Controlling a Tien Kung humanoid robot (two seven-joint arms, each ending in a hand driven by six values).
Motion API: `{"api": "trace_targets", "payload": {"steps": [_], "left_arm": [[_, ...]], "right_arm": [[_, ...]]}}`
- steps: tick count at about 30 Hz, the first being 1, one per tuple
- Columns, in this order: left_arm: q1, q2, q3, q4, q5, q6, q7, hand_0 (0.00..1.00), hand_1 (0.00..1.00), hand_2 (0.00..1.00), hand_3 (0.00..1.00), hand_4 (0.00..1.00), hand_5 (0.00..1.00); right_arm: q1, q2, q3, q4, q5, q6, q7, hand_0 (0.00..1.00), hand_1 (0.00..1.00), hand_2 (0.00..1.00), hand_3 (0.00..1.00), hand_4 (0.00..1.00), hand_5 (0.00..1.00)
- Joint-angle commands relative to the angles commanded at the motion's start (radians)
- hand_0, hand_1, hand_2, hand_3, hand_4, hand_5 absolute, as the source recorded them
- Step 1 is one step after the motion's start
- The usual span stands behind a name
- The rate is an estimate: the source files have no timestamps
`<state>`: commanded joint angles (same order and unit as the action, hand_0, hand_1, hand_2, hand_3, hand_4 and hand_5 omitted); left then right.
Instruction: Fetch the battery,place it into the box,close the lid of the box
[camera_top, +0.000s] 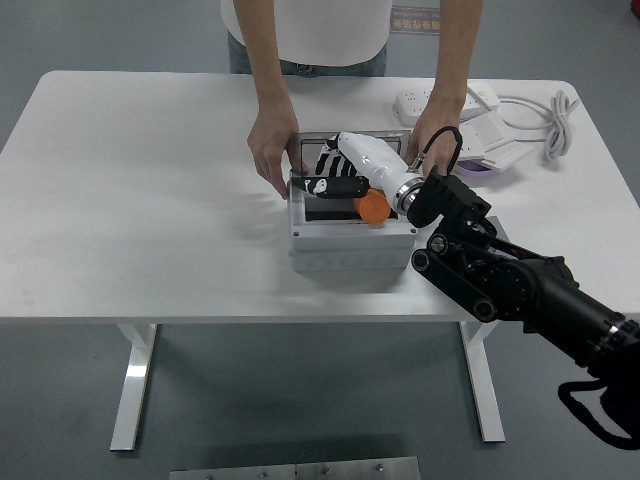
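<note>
While my right hand (335, 172) reaches in from the right over the open grey box (350, 245), my black fingers (322, 163) are curled around the orange battery (327, 188), and that grip is the only hold I have on anything. In the head view the battery hangs just above the box's open top, toward its right wall, with its round end facing the camera. The cavity is directly beneath my fingers, so I judge the coming move to be a short drop straight down. The battery sits just right of my black thumb, under my white forearm. My left arm is nowhere in this view. I count one battery, one box, and one lid (302, 143), standing up at the box's far edge. A person stands at the far side with two hands: one (270, 150) grips the box's left far corner, the other (436, 128) rests by its right far corner.
</note>
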<state>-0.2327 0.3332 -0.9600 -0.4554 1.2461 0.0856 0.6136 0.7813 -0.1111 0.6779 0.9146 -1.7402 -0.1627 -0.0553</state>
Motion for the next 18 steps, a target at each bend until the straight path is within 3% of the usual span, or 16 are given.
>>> {"api": "trace_targets", "payload": {"steps": [1,6,7,18], "left_arm": [[0.001,0.0,0.0,0.0,-0.002,0.001,0.001,0.632,0.698,0.573,0.541,0.5,0.002],[0.007,0.002,0.004,-0.002,-0.014,0.009,0.004,0.632,0.698,0.573,0.541,0.5,0.002],[0.009,0.003,0.005,-0.002,-0.016,0.01,0.004,0.632,0.698,0.573,0.541,0.5,0.002],[0.025,0.008,0.017,-0.004,-0.045,0.026,0.005,0.632,0.698,0.573,0.541,0.5,0.002]], "right_arm": [[0.0,-0.001,-0.001,0.003,0.002,-0.001,-0.003,0.174,0.275,0.324,0.359,0.868,0.638],[-0.005,-0.014,-0.005,0.037,0.01,0.009,-0.034,0.174,0.275,0.324,0.359,0.868,0.638],[-0.007,-0.019,-0.006,0.047,0.011,0.012,-0.041,0.083,0.203,0.255,0.278,0.707,0.489],[-0.054,-0.107,0.018,0.23,-0.005,0.099,-0.181,0.069,0.183,0.241,0.262,0.68,0.486]]}}
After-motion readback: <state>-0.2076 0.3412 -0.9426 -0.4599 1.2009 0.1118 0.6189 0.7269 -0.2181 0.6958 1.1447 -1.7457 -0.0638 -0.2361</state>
